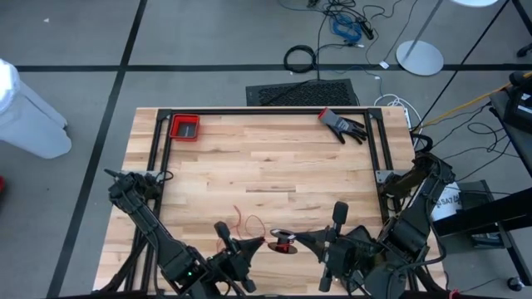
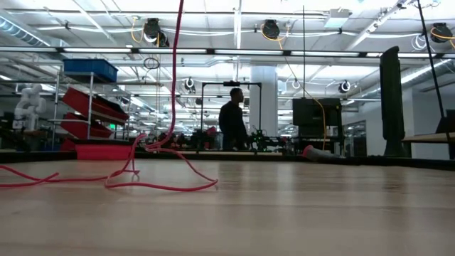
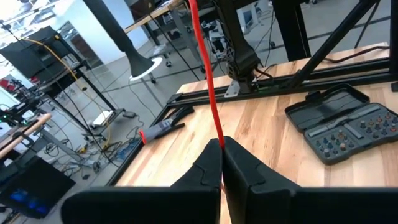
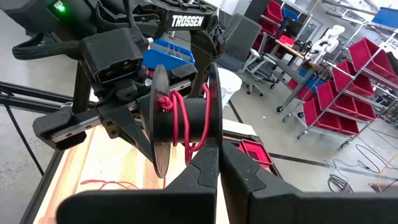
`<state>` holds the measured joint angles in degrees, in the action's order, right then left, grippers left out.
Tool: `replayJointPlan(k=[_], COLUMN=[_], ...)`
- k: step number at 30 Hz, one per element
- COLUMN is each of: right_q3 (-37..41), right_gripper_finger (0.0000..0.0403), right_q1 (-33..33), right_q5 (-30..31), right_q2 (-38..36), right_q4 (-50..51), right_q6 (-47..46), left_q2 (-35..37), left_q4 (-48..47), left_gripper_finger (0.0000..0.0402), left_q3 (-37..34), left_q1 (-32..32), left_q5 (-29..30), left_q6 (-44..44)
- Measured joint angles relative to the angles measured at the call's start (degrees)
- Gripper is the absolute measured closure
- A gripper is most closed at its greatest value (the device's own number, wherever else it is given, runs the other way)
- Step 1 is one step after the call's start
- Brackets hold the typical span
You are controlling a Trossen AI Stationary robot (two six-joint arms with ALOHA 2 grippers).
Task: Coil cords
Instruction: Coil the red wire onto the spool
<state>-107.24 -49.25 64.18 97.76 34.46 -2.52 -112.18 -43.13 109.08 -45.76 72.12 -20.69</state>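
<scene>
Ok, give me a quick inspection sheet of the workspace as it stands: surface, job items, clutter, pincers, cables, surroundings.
Surface: wooden table, black frame rails.
Job's things: red cord, loose loops on the table; some turns wound on black spool.
Clutter: red bin, glove, tool case.
Grippers: left pincer shut on red cord; right pincer shut on the spool's flange.
Cables: black cable ring and blue cable bundle on the floor.
Surroundings: person standing beyond the table; shelving with red bins.

Even bright overhead light, ceiling strip lamps [image 2: 213, 32] glaring in low view, tabletop [image 1: 274, 158] evenly lit with soft faint shadows, near tabletop blurred, wrist views bowed at edges.
</scene>
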Motion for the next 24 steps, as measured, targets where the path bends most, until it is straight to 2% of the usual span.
replayJointPlan(k=[12, 21, 24], right_q3=[-0.04, -0.07, -0.07], right_gripper_finger=[0.0403, 0.0403, 0.0403], right_q1=[2.21, 4.46, 5.62], right_q5=[-0.87, -2.46, -0.94], right_q2=[0.29, 2.07, 2.90], right_q4=[-0.11, -3.01, -3.23], right_q6=[-2.73, -1.08, -0.96], left_q2=[-1.15, -1.90, -1.90], left_q4=[0.74, 1.24, 3.78], left_gripper_finger=[0.0399, 0.0400, 0.0400], left_q3=[0.07, 0.07, 0.07], left_q1=[2.62, 5.24, 5.22], left_q5=[0.07, -0.01, 0.09], left_q6=[-1.46, 0.22, 2.10])
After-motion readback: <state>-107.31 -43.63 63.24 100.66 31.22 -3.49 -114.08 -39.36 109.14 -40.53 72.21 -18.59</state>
